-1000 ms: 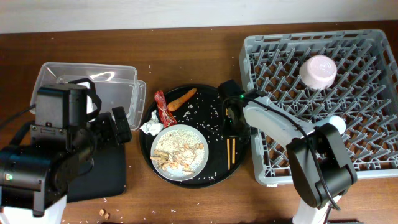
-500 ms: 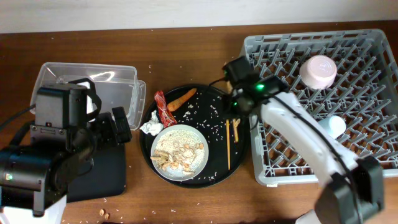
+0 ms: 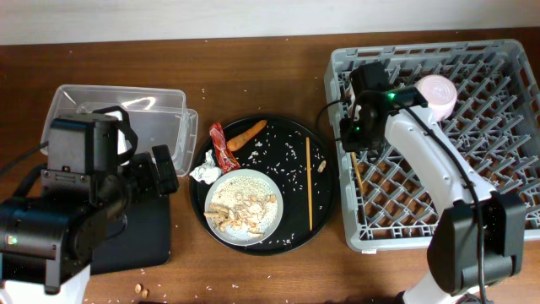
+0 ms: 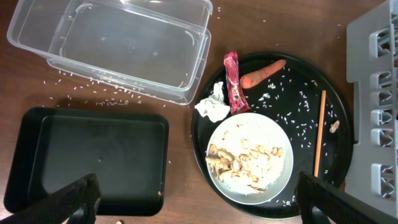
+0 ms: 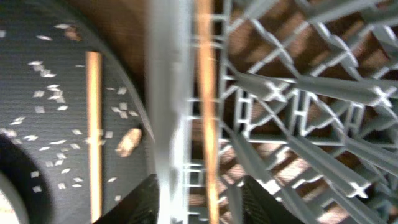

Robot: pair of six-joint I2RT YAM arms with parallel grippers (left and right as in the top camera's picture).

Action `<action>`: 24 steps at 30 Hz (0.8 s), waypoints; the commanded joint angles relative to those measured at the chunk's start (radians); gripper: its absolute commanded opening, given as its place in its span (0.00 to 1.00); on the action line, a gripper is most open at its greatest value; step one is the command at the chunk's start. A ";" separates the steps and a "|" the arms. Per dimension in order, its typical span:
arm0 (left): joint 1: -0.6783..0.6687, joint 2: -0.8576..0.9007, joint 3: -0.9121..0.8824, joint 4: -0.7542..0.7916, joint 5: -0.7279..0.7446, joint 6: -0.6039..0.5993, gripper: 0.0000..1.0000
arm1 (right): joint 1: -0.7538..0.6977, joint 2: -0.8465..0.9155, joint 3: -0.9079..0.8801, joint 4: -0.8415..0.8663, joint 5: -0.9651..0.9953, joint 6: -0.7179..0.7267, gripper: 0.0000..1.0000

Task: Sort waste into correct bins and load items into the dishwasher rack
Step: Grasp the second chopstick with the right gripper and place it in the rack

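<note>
1. Loading the pair of thin wooden chopsticks into the large square grey plastic dishwasher rack (image 3: 422, 47) is judged to be the step in hand. One chopstick (image 5: 206, 93) is seen just inside the rack's left wall, and the other chopstick (image 3: 309, 181) lies on the large round black tray (image 3: 327, 203).
2. The right gripper (image 5: 200, 202) is held over the chopstick in the rack with its fingers apart, a gap showing on either side (the view is blurred, so light contact cannot be ruled out).
3. That chopstick should be laid flat between the pegs, lest it slip through the lattice.
4. The other chopstick is best taken near its middle and lifted level, clear of the round pale plate (image 3: 245, 207) of scraps.
5. The left gripper (image 4: 198, 180) is spread wide near the shallow black rectangular tray (image 4: 93, 162).
</note>
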 commanded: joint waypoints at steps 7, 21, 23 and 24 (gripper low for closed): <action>0.005 -0.004 0.003 -0.002 -0.008 -0.003 0.99 | 0.264 0.048 -0.023 0.031 0.028 0.142 0.41; 0.005 -0.004 0.003 -0.002 -0.008 -0.003 0.99 | 0.262 0.241 -0.033 0.043 0.011 0.210 0.04; 0.005 -0.004 0.003 -0.002 -0.008 -0.003 0.99 | 0.262 0.183 -0.032 0.045 0.012 0.210 0.04; 0.005 -0.004 0.003 -0.002 -0.008 -0.003 0.99 | 0.262 0.154 -0.031 0.044 0.012 0.210 0.04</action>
